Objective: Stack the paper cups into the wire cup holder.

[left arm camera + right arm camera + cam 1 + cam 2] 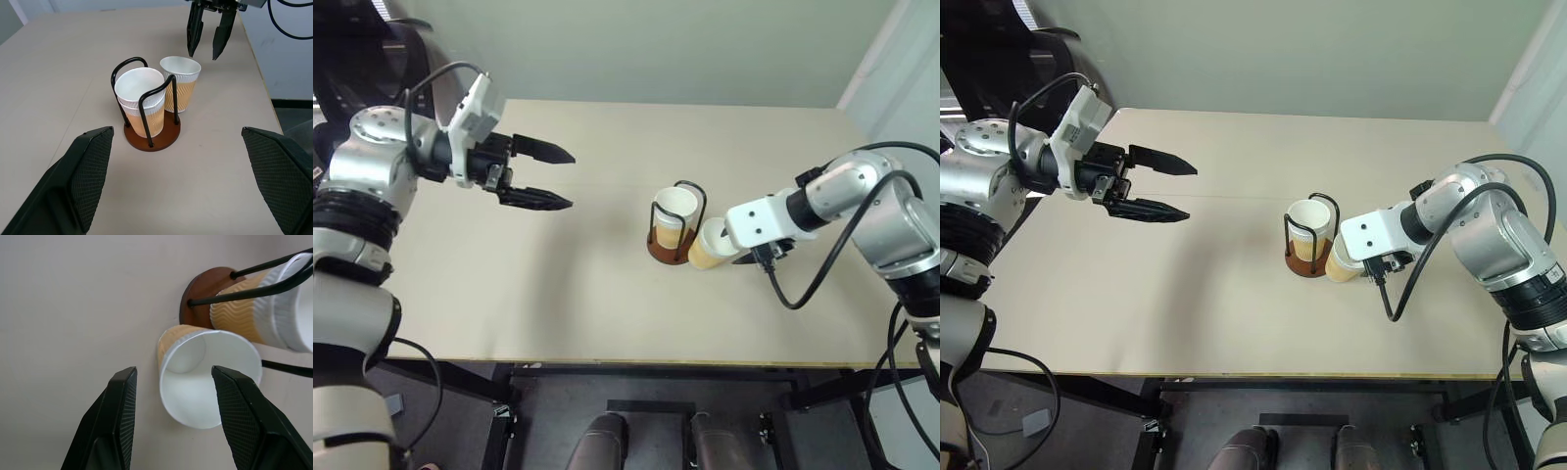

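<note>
Nested paper cups (673,217) already sit in the wire cup holder (676,235) mid-tabletop. One loose cup (710,244) stands touching it; right gripper (207,35) hovers above, fingers spread, holding nothing. Left gripper (548,176) waits wide open.

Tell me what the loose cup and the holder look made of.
Loose cup: paper by the look, matte white inside, tan wavy-ribbed wall. Wire cup holder: thin glossy black loops, likely coated metal, on a smooth reddish-brown disc, wood or plastic; I can't tell which.
</note>
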Robot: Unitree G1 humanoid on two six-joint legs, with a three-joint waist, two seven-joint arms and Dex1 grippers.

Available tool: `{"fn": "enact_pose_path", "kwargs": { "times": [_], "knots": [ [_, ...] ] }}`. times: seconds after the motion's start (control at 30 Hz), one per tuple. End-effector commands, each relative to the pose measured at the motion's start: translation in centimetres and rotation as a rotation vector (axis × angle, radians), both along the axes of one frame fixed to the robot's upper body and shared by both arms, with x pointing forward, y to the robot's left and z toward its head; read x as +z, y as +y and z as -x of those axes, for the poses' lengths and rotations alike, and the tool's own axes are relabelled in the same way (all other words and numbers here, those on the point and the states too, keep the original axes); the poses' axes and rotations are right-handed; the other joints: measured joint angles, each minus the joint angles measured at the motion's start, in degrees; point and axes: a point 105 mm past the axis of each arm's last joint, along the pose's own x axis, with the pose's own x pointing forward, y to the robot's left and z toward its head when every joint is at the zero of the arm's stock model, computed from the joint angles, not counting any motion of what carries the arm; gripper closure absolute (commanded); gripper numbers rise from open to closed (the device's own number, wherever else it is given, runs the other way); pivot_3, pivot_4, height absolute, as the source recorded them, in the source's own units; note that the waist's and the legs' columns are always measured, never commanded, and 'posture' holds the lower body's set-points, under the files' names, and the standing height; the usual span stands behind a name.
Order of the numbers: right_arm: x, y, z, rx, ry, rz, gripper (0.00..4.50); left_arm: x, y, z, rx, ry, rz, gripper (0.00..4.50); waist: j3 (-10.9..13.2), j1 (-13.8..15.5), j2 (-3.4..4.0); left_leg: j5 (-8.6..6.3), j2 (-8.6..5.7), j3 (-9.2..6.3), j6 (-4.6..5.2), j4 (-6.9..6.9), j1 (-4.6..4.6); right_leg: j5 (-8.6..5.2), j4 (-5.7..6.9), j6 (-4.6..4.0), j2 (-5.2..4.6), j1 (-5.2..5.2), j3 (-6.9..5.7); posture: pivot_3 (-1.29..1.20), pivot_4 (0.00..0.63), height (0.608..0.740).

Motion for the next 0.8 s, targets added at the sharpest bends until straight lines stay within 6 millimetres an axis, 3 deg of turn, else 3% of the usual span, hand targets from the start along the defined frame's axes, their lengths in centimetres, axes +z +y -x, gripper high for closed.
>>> {"fn": "enact_pose_path", "kwargs": {
  "times": [0.03,0.57,0.67,0.8],
  "knots": [
    [-0.1,0.1,-0.4,0.015,-0.042,0.019,2.12,1.5,0.2,0.8,-0.033,-0.048,0.019,0.0,0.0,0.0,0.0,0.0,-0.01,0.02,0.0,0.01,0.01,0.0,0.0,0.0,0.02,0.0,-0.01,0.0,0.15,0.74],
    [-2.9,1.1,-2.3,0.05,-0.061,0.11,2.12,1.7,0.1,0.8,-0.036,-0.049,0.02,0.0,0.0,-0.1,0.0,0.01,0.0,0.0,0.01,0.0,-0.01,0.06,-0.03,0.01,0.0,0.0,-0.01,0.0,0.15,0.74],
    [-2.7,1.0,-1.9,0.055,-0.044,0.103,2.72,1.7,0.1,0.8,-0.035,-0.05,0.018,0.0,0.0,0.0,0.0,0.01,0.0,-0.01,0.0,0.0,-0.01,0.06,-0.03,0.0,-0.01,-0.01,-0.01,0.0,0.15,0.74],
    [-1.2,0.5,-1.6,0.034,-0.042,0.064,4.14,1.6,0.0,0.6,-0.034,-0.051,0.017,0.0,0.0,0.0,0.0,0.01,-0.01,-0.01,0.0,0.0,-0.03,0.06,-0.04,0.0,-0.01,-0.01,-0.01,0.0,0.15,0.74]
  ]
}}
